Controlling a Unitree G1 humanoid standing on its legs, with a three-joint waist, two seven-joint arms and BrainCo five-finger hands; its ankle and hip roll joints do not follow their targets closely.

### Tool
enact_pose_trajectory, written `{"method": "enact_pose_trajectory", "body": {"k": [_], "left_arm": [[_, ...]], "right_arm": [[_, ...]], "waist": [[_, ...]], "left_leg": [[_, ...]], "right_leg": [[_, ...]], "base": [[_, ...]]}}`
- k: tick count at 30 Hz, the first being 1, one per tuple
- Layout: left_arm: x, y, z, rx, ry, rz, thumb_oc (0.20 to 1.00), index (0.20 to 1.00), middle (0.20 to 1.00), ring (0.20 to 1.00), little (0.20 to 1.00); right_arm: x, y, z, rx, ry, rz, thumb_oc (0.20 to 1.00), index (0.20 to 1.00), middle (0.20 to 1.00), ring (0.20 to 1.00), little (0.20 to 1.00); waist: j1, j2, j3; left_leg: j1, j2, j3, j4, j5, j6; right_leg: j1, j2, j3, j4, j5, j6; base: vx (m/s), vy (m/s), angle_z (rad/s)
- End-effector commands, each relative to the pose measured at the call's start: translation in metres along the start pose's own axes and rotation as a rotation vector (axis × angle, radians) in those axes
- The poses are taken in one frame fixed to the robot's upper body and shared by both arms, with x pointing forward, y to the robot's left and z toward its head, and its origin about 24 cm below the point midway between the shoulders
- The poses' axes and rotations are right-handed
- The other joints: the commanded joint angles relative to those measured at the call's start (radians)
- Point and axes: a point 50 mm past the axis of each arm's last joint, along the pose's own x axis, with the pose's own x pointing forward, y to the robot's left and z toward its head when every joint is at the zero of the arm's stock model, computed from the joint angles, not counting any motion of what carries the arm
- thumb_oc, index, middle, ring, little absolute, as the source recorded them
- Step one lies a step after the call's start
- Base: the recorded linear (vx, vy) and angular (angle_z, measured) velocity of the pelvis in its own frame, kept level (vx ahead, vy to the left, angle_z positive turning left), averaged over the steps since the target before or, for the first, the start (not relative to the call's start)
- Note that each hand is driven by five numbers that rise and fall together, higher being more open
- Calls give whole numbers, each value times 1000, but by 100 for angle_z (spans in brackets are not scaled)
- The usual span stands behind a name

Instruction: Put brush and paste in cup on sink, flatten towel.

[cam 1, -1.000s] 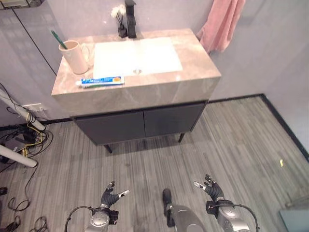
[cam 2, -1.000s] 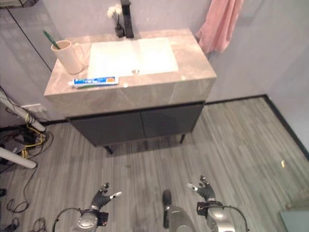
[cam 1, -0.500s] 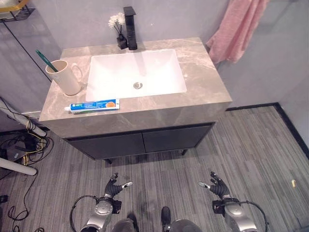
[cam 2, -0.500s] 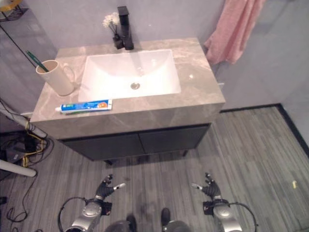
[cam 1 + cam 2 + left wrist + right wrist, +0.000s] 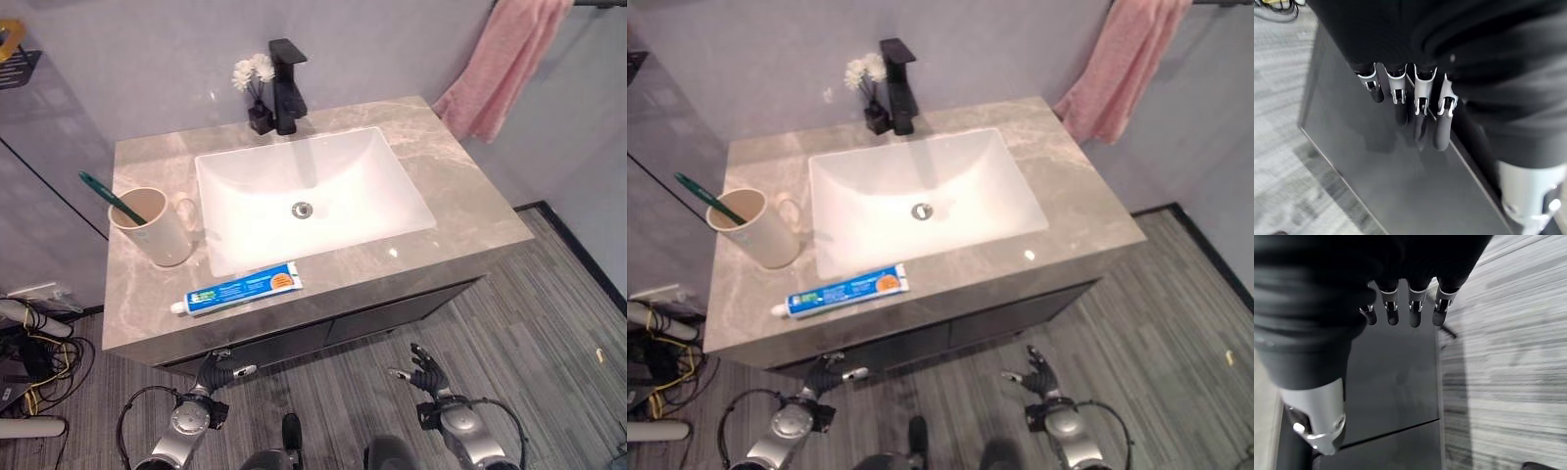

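Note:
A beige cup (image 5: 157,230) stands on the left of the marble sink top (image 5: 460,196), with a green toothbrush (image 5: 106,195) leaning in it. A blue and white toothpaste tube (image 5: 237,290) lies flat near the top's front edge, right of the cup. On the wall at the upper right hangs a pink towel (image 5: 502,67), bunched. My left hand (image 5: 213,373) and right hand (image 5: 422,363) hang low in front of the dark cabinet (image 5: 313,339), below the top. Both are open and hold nothing; their fingers (image 5: 1419,100) (image 5: 1416,308) are straight.
A white basin (image 5: 313,191) is set in the middle of the top. A black tap (image 5: 287,86) and a small vase of white flowers (image 5: 257,90) stand behind it. Cables and white pipes (image 5: 27,338) lie on the floor at the left.
The camera has come closer to the sink, so the whole scene sits lower and larger. Both hands stay low, open and empty. Nothing on the top has moved.

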Motion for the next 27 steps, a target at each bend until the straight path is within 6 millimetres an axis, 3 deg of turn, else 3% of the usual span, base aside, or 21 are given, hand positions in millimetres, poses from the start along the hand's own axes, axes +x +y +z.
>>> {"method": "enact_pose_trajectory", "body": {"k": [1,2,3,5,6,8,13,14,15,16,19,20,21,22,25,26,27], "left_arm": [[-5,5,15,66,-121,-15,1000,1000,1000,1000,1000],[-5,5,15,66,-121,-16,1000,1000,1000,1000,1000],[-6,5,19,135,-154,-59,1000,1000,1000,1000,1000],[-9,5,20,163,-171,-70,1000,1000,1000,1000,1000],[-12,6,18,184,-172,-89,1000,1000,1000,1000,1000],[-13,5,16,202,-170,-107,1000,1000,1000,1000,1000],[-28,7,4,287,-161,-196,1000,1000,1000,1000,1000],[-34,16,27,544,-294,-266,1000,1000,1000,1000,1000],[-35,17,26,546,-292,-266,1000,1000,1000,1000,1000],[-43,29,49,594,-372,-256,1000,1000,1000,1000,1000],[-54,38,63,558,-415,-258,1000,1000,1000,1000,1000],[-70,49,93,590,-541,-300,1000,1000,1000,1000,1000],[-89,61,129,601,-674,-331,1000,1000,1000,1000,1000],[-91,62,130,600,-669,-331,1000,1000,1000,1000,1000],[-117,77,161,514,-770,-399,1000,1000,1000,1000,1000],[-117,78,161,514,-769,-398,1000,1000,1000,1000,1000],[-136,91,186,450,-858,-430,1000,1000,1000,1000,1000]], "right_arm": [[5,-7,17,-25,-81,-4,1000,1000,1000,1000,1000],[5,-7,17,-25,-80,-3,1000,1000,1000,1000,1000],[7,-10,17,-69,-73,2,1000,1000,1000,1000,1000],[9,-11,19,-80,-79,3,1000,1000,1000,1000,1000],[9,-13,17,-100,-71,11,1000,1000,1000,1000,1000],[9,-15,17,-118,-69,14,1000,1000,1000,1000,1000],[4,-36,7,-207,-34,-4,1000,1000,1000,1000,1000],[3,-46,4,-230,-21,-34,1000,1000,1000,1000,1000],[3,-46,4,-229,-20,-32,1000,1000,1000,1000,1000],[1,-52,-5,-223,19,-45,1000,1000,1000,1000,1000],[-1,-55,-13,-235,59,-52,1000,1000,1000,1000,1000],[-3,-63,-22,-282,114,-57,1000,1000,1000,1000,1000],[-4,-58,-22,-309,115,45,1000,1000,1000,1000,1000],[-4,-57,-22,-309,115,49,1000,1000,1000,1000,1000],[-10,-57,-35,-316,170,89,1000,1000,1000,1000,1000],[-10,-56,-35,-317,169,90,1000,1000,1000,1000,1000],[-15,-50,-46,-299,209,108,1000,1000,1000,1000,1000]], "waist": [[16,-14,-15],[15,-14,-14],[9,-21,-17],[13,-33,-19],[31,-51,-23],[36,-57,-28],[45,-56,-51],[46,-46,-50],[46,-47,-53],[56,-40,-55],[55,-35,-56],[63,-20,-57],[60,-6,-62],[57,-8,-63],[54,8,-77],[53,7,-77],[60,22,-84]], "left_leg": [[-44,43,12,105,-75,-60],[-41,44,10,104,-75,-61],[-27,50,-10,91,-78,-75],[-16,57,-13,95,-85,-81],[-14,69,-23,105,-92,-92],[-17,75,-31,105,-86,-99],[-9,114,-84,77,-67,-128],[-16,127,-104,70,-52,-138],[-13,128,-105,67,-58,-139],[-23,139,-116,55,-37,-146],[-23,144,-133,43,-25,-150],[-24,150,-147,25,-11,-158],[-23,156,-153,4,5,-171],[-23,156,-154,4,5,-171],[-21,159,-164,-2,3,-181],[-21,159,-165,-2,3,-181],[-27,155,-176,-2,8,-184]], "right_leg": [[48,-80,-140,-272,239,16],[53,-79,-143,-276,240,15],[44,-83,-93,-366,275,37],[58,-84,-67,-409,289,45],[86,-80,-68,-441,268,38],[101,-71,-68,-452,260,35],[155,-33,-118,-487,225,9],[162,-20,-132,-490,216,-1],[165,-19,-132,-492,211,-1],[165,-12,-145,-494,208,-7],[170,-6,-155,-496,203,-14],[177,-3,-170,-499,200,-15],[180,-1,-182,-501,197,-14],[181,0,-183,-501,197,-15],[196,-2,-196,-512,194,-12],[197,-2,-196,-512,194,-12],[200,-8,-208,-515,200,-12]], "base": [[74,-56,20],[125,-123,-27],[117,-111,-22],[119,-191,15],[74,-199,24],[40,-175,24],[41,-223,31],[8,-195,43],[-28,-194,31],[-5,-70,23],[-13,-79,23],[-3,-66,13],[-3,-67,11],[35,-36,26],[39,-12,35],[11,0,15],[12,0,8]]}}
